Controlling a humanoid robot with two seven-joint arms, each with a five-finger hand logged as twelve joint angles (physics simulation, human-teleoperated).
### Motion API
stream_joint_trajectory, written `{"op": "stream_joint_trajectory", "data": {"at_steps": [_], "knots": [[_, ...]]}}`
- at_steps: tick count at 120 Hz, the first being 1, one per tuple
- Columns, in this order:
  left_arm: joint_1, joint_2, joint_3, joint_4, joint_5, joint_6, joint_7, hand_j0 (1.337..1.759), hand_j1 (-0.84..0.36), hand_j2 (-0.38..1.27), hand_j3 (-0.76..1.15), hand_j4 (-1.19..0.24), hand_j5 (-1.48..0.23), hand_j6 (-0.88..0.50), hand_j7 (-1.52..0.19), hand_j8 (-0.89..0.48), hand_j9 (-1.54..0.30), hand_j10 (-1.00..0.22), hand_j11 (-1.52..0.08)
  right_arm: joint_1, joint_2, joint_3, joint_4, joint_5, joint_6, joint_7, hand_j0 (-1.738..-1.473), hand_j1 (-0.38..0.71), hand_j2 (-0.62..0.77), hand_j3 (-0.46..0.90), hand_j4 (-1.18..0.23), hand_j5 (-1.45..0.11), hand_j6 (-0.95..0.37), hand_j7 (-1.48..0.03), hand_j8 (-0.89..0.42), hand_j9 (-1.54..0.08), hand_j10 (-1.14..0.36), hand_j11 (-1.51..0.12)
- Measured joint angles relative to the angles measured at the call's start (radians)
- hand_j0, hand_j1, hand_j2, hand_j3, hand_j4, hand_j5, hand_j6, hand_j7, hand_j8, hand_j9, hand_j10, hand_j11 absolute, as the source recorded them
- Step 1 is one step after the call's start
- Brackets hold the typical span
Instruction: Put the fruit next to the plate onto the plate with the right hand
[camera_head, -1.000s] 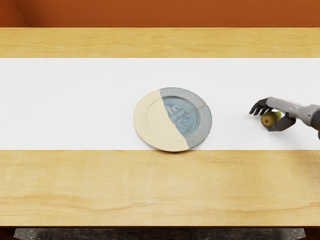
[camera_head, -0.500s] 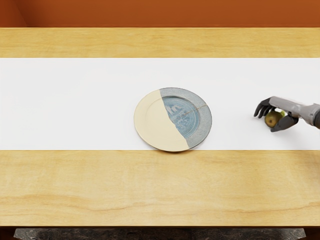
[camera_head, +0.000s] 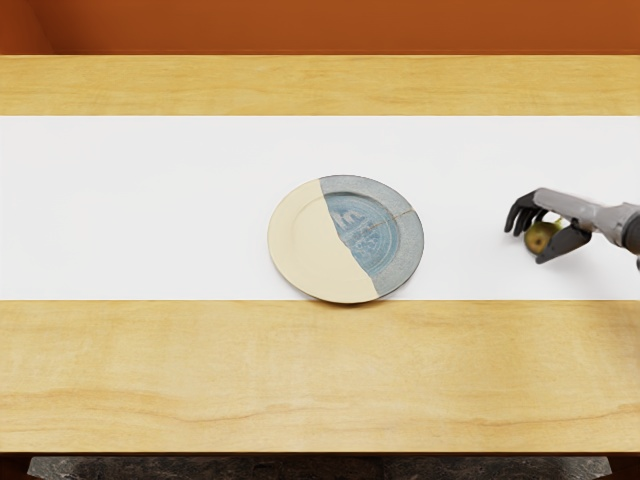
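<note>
The plate (camera_head: 310, 240) lies flat, well apart from the right hand (camera_head: 545, 214), off to that hand's left. It is round, cream on the side farther from the hand and blue-grey with a faint pattern on the side nearer it. The fruit (camera_head: 541, 237) is not on it.

The fruit sits inside the hand, just under the palm, between the dark fingers (camera_head: 520, 218) and the thumb (camera_head: 560, 243). It is small, rounded and yellow-green, and the hand covers part of it. The hand is half closed around it: the fingers curl down over the side facing the plate, and the thumb reaches in on the side nearer the camera. I cannot tell whether the fruit is lifted or rests on the cloth.

Under the hand runs a white cloth (camera_head: 150, 200), a broad band across a light wooden table (camera_head: 300, 370); bare wood shows beyond the hand and on its near side. A red-brown wall (camera_head: 320, 25) stands past the table's far edge. The grey forearm (camera_head: 612, 222) comes in from the right edge.
</note>
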Motion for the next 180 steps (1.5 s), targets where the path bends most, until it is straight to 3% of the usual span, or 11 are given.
{"op": "stream_joint_trajectory", "data": {"at_steps": [180], "knots": [[0.0, 0.0, 0.0, 0.0, 0.0, 0.0, 0.0, 1.658, 0.35, 0.0, 0.0, 0.0, 0.0, 0.0, 0.0, 0.0, 0.0, 0.0, 0.0, 0.116, 0.006, 0.004, 0.137, 0.075, 0.07, -0.003, -1.657, 0.24, 0.19, 0.0, -0.63, -0.81, -0.63, -0.81, -0.47, -0.82, -0.38, -0.8]]}}
